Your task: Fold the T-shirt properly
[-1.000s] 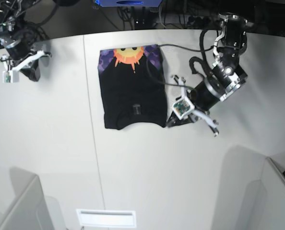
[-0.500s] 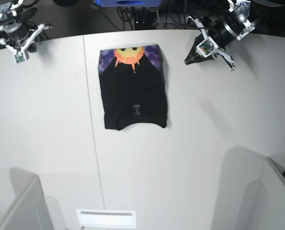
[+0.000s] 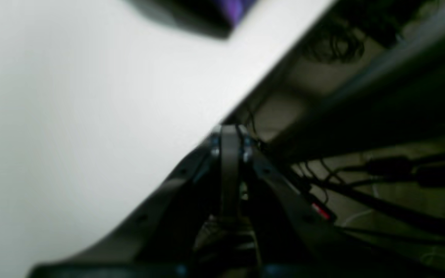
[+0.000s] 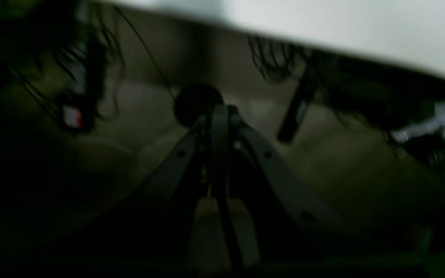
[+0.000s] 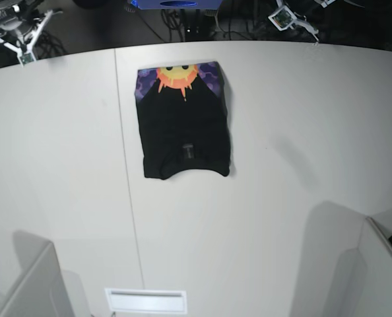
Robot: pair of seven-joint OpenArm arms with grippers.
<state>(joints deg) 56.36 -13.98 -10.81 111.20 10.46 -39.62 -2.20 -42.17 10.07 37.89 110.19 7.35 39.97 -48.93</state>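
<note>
While the T-shirt (image 5: 185, 121) lay folded into a compact rectangle on the white bench (image 5: 282, 198), both arms were far from it, up at the back edge of the base view. The garment sat a little left of the middle of the bench, just right of a seam line in the surface, its black plain side facing up over most of its area. A band of purple with the orange-yellow sun face showed along its far edge, and a small label was visible near the neckline at the near edge. Nothing touched the cloth.

The left end effector (image 3: 229, 135) was closed, its two fingers meeting at the tip and holding nothing; its wrist camera looked along the bench edge toward dark cables, with a blurred corner of the T-shirt at the top of that view. The right end effector (image 4: 218, 112) was likewise closed and empty, pointing past the bench rim at dim cabling. In the base view it appeared at the top left corner.
</note>
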